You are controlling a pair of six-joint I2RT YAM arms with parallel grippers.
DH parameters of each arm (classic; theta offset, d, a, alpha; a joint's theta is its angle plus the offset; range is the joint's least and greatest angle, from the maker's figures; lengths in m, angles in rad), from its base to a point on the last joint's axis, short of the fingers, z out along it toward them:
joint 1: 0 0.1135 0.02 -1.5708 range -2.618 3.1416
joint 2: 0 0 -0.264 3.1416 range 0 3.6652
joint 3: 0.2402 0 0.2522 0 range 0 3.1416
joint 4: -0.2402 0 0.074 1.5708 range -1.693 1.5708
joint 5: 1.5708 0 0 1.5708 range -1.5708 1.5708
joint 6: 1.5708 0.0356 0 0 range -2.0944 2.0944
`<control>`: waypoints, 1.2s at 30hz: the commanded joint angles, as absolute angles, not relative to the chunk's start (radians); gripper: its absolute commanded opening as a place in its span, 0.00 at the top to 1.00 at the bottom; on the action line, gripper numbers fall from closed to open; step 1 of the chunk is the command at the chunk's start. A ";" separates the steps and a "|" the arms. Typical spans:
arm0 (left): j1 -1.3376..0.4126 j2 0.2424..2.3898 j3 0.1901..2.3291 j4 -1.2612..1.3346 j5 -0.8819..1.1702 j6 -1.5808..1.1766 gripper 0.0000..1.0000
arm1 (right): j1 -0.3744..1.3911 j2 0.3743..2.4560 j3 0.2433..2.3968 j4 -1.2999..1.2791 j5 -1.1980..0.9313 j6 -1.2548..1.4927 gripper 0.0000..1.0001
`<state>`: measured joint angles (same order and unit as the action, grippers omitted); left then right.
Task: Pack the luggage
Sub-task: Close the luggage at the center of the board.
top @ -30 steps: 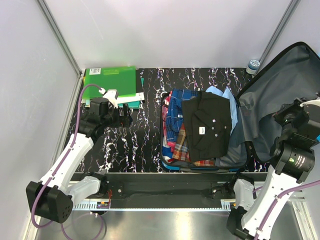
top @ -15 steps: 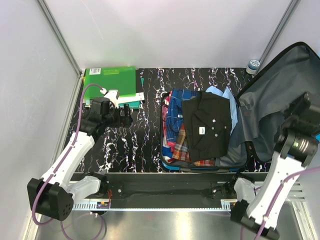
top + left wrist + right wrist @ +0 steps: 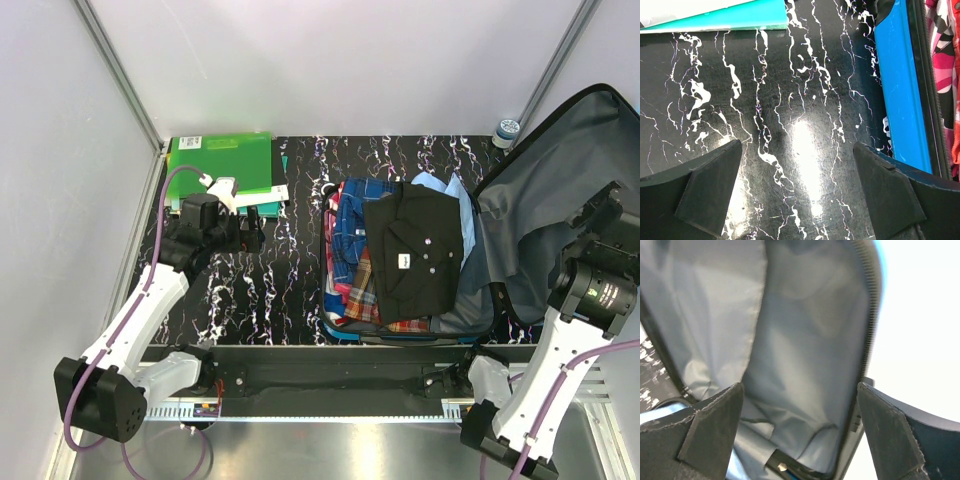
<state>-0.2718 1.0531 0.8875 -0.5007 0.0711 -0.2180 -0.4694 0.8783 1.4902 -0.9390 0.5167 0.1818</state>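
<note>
Though the shirt label (image 3: 402, 262) is illegible, left end effector (image 3: 796, 160) and right end effector (image 3: 800, 395) gape empty.

Left arm (image 3: 135, 320) and right arm (image 3: 555, 375): white shells between black joint housings, purple cables (image 3: 160, 200) trailing, a black base (image 3: 98, 402) at the lower end of each.

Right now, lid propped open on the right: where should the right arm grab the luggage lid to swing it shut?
Probably the free zippered rim, opposite the hinge: a thin stiff edge the fingers can straddle, one on the grey lining, one behind it. Come from the right, since the lid leans away from the packed clothes.
</note>
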 commanded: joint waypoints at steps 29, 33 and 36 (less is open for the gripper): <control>-0.275 1.020 0.877 -0.446 0.084 -0.229 0.01 | -0.567 1.052 1.571 -0.827 0.806 0.087 0.00; -0.275 1.023 0.877 -0.448 0.077 -0.225 0.01 | -0.614 1.100 1.591 -0.818 0.736 0.106 0.08; -0.275 1.023 0.879 -0.448 0.072 -0.224 0.01 | -0.615 1.097 1.600 -0.816 0.709 0.109 0.22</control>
<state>-0.2718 1.0359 0.8749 -0.4980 0.0925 -0.2329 -0.6056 1.1095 1.5421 -0.8677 0.7715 0.0929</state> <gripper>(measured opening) 0.984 0.853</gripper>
